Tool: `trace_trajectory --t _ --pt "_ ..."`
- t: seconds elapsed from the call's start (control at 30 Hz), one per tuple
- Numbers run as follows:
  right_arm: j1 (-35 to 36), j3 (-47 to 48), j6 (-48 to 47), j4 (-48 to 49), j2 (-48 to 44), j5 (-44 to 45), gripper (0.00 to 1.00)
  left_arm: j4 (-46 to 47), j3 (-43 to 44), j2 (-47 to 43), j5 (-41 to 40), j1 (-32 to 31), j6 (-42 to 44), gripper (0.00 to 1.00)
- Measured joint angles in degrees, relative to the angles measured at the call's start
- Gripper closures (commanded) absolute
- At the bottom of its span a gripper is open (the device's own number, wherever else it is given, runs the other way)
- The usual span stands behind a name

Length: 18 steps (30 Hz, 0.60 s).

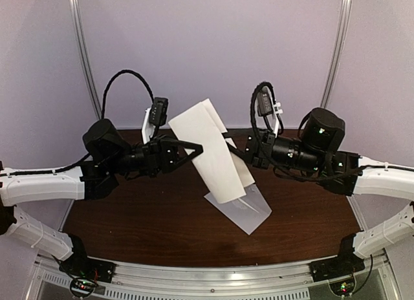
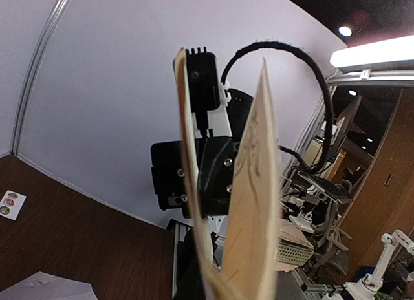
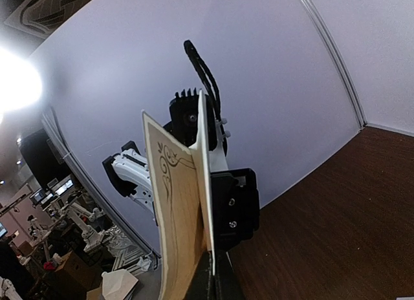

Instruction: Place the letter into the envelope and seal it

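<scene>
The letter (image 1: 208, 152), a folded sheet that is white outside and tan with a printed scroll inside, hangs tilted in the air between both arms. My left gripper (image 1: 198, 148) pinches its left edge. In the left wrist view the two leaves of the letter (image 2: 255, 203) run down together into the jaws. My right gripper (image 1: 230, 147) is shut on the right edge. The right wrist view shows the letter (image 3: 178, 216) clamped between the closed fingertips (image 3: 223, 284). The pale envelope (image 1: 251, 213) lies flat on the brown table beneath the letter, and its corner (image 2: 45, 288) shows in the left wrist view.
A small white card of round stickers (image 2: 9, 205) lies on the table (image 1: 129, 222) toward the right. A pale wall rises right behind the table. The metal frame rail (image 1: 213, 274) runs along the near edge between the arm bases.
</scene>
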Motion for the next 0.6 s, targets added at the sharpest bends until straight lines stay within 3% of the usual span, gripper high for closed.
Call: trace_trajectory --t 0.2,0.37,0.6 --pt "0.0 0.0 0.02 0.13 0.13 0.13 0.98 0.0 0.0 0.11 -0.11 0.0 -0.33 1.0" --pt "0.07 -0.02 0.2 -0.39 -0.31 1.07 0.66 0.31 -0.09 -0.17 -0.72 0.0 -0.52 1.0" --pt "0.07 -2.21 1.81 -1.73 -1.2 1.84 0.51 3.37 -0.48 -1.79 -2.21 0.0 -1.31 1.0"
